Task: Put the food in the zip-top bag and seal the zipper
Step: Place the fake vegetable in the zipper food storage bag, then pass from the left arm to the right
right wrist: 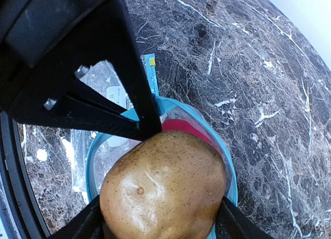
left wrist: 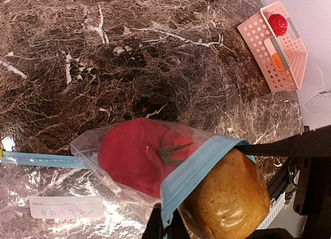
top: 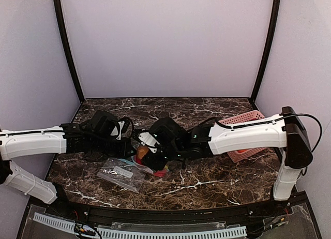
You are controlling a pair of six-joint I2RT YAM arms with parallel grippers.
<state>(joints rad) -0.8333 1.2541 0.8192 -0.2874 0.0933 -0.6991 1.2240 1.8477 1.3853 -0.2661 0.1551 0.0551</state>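
Brown-tan food piece [right wrist: 163,192] is clamped between the right gripper [right wrist: 158,226] jaws at the zip-top bag [left wrist: 85,146] mouth. Zipper [left wrist: 196,169] is pinched tight by the left gripper [left wrist: 166,226] at 6 o'clock. Red piece [left wrist: 137,156] is seen bagged. Pink basket [left wrist: 274,53], at 1 o'clock, is seen holding a second red piece [left wrist: 277,24] and an orange piece [left wrist: 277,60].

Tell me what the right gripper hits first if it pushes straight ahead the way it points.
The right gripper, holding the brown piece, points into the open bag; the red piece inside looks first in line, though depth is unclear.
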